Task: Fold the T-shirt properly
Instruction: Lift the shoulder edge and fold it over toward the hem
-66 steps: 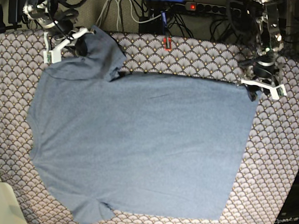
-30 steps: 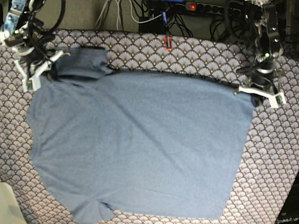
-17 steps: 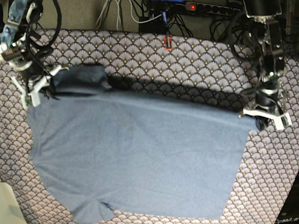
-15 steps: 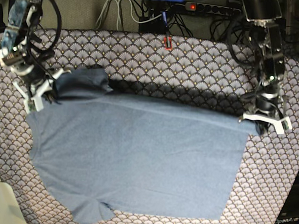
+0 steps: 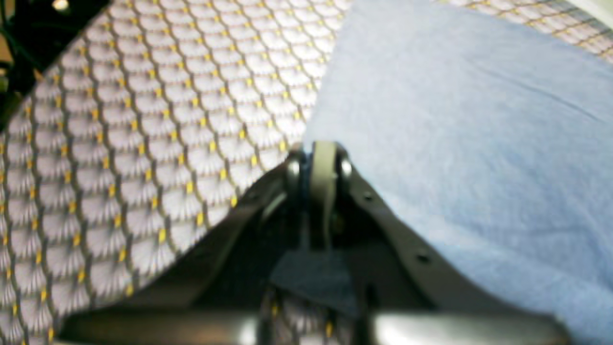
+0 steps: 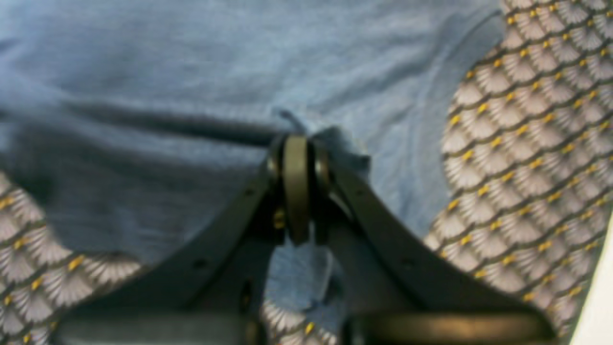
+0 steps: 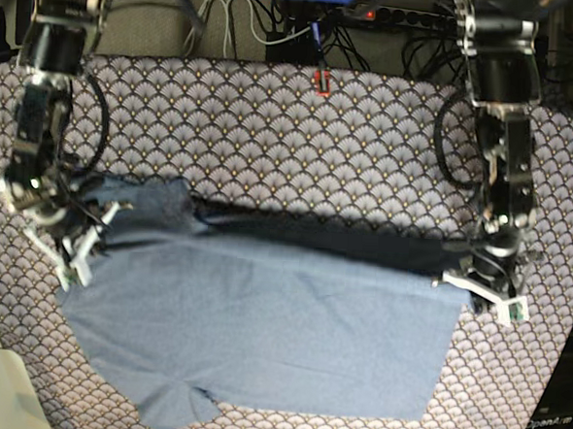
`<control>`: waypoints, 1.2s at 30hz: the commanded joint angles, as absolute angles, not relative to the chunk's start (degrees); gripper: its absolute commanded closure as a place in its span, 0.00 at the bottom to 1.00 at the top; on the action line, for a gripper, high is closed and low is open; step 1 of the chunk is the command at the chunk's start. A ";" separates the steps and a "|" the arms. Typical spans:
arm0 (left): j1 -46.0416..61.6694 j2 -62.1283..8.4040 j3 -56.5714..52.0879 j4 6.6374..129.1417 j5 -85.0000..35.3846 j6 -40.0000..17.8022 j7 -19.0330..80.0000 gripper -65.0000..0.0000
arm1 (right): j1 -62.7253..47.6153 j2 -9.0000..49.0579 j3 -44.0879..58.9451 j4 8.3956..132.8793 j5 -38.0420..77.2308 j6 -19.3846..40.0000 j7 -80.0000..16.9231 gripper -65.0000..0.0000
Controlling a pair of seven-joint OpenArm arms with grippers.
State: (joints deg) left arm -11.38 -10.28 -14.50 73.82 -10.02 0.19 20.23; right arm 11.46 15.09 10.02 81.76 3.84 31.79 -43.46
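A slate blue-grey T-shirt point(image 7: 260, 330) lies plain side up across a tablecloth point(image 7: 311, 138) printed with pale fan shapes and small yellow dots. Seen from the base camera, the shirt covers the lower middle of the cloth, with one sleeve pointing toward the bottom edge of the view.

I hold the shirt's far edge with both arms — one at each end. My left gripper point(image 7: 484, 293) sits on the right side of the base view, its jaws pressed together on the corner of the shirt's hem. In the left wrist view, that gripper point(image 5: 318, 160) pinches the very corner of the blue fabric point(image 5: 469, 124), with patterned cloth point(image 5: 143, 134) spread to one side of it.

My right gripper point(image 7: 71, 245) sits on the left side of the base view, at the shoulder end. The right wrist view shows it point(image 6: 297, 153) clamped on a bunched fold of the shirt point(image 6: 215, 62), with a scrap of fabric poking out between the fingers.

Between my two grippers the held edge is raised off the tablecloth, and a dark band of shadow point(image 7: 343, 239) runs beneath it along the shirt's length.
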 commanded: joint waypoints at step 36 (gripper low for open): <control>-31.16 -10.95 -6.90 46.55 -6.81 0.40 8.48 0.99 | 36.53 13.41 4.97 51.21 -14.90 31.60 -18.68 1.00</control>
